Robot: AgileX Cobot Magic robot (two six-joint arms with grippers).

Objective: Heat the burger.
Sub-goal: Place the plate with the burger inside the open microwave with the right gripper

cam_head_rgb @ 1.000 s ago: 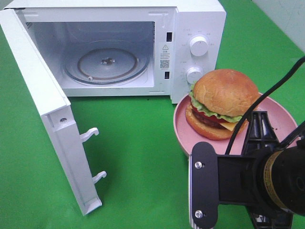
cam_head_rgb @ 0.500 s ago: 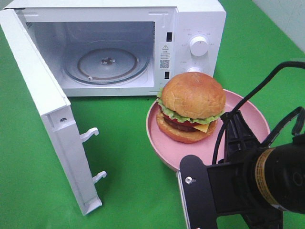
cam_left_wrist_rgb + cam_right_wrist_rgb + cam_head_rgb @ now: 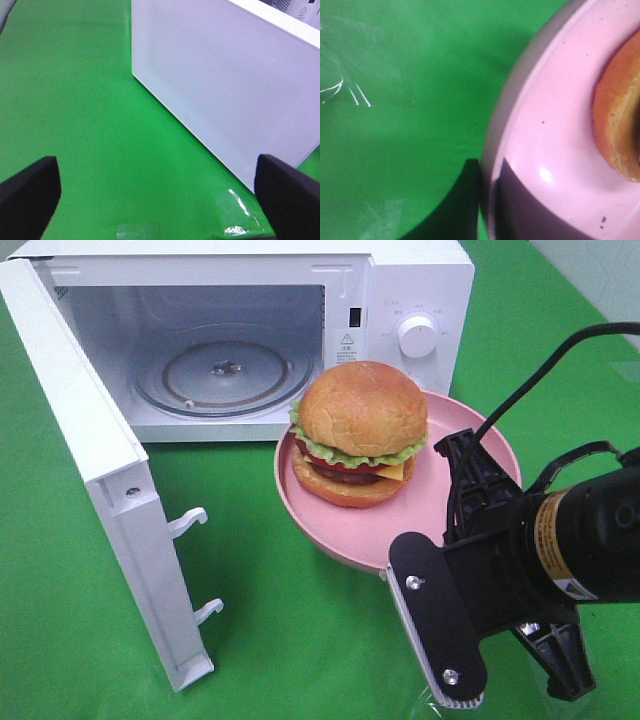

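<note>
The burger [image 3: 360,435] sits on the plate [image 3: 455,515], now just in front of the microwave [image 3: 400,290], at the right edge of its open mouth. A second ago it stood further right, below the dials; it has come left and now hides the lower dial. My right claw [image 3: 465,460] is pinched on the plate's rim. The door [image 3: 90,470] hangs wide as before. My left claw [image 3: 157,200] is spread wide over the green cloth [image 3: 90,100], beside the door
</note>
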